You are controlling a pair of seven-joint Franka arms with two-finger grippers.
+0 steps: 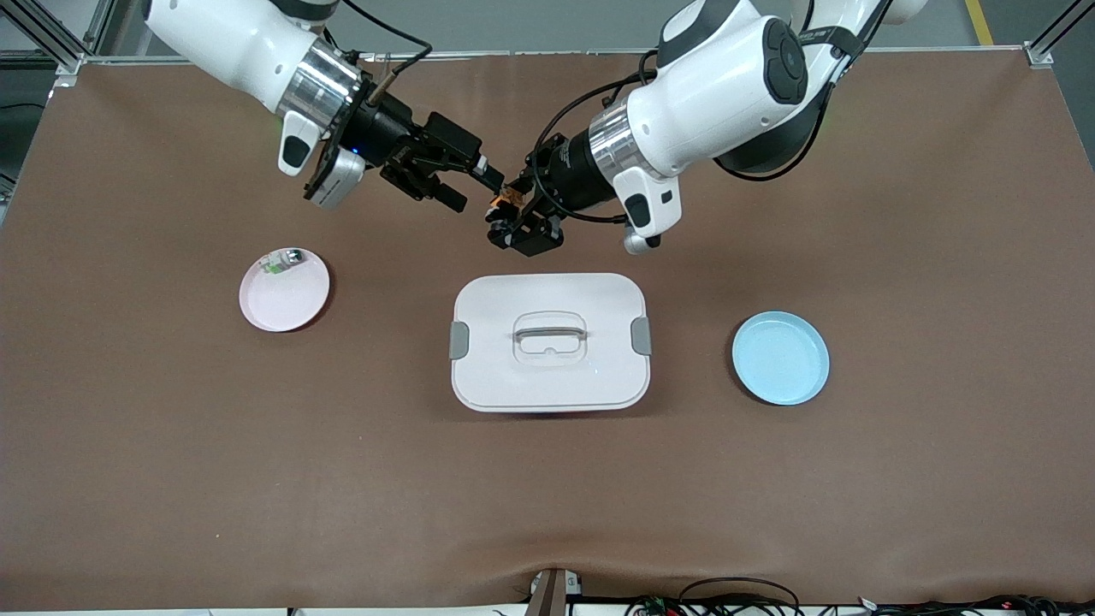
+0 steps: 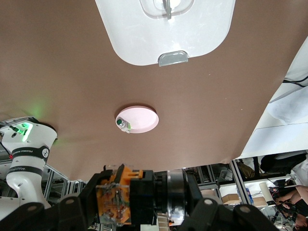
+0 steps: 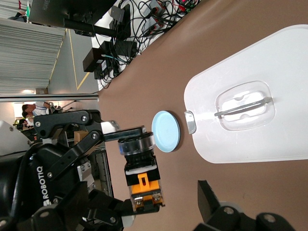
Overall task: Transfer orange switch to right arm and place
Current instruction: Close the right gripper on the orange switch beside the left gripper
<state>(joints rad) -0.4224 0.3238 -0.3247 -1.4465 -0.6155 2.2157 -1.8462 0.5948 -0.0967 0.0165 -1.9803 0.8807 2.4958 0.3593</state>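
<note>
The orange switch [image 1: 506, 198] hangs in the air over the bare mat between the arms' bases and the white container. My left gripper [image 1: 505, 216] is shut on its two ends. In the left wrist view the switch [image 2: 115, 196] fills the space between the dark fingers [image 2: 219, 214]. My right gripper [image 1: 477, 192] stands open beside it. In the right wrist view the orange end of the switch [image 3: 143, 185] sits between that gripper's spread fingers [image 3: 211, 207], close to one of them; I cannot tell whether it touches.
A white lidded container [image 1: 549, 340] sits mid-table, nearer the front camera than both grippers. A pink plate [image 1: 287, 299] holding a small white, green and silver part [image 1: 282, 259] lies toward the right arm's end. A blue plate [image 1: 780, 357] lies toward the left arm's end.
</note>
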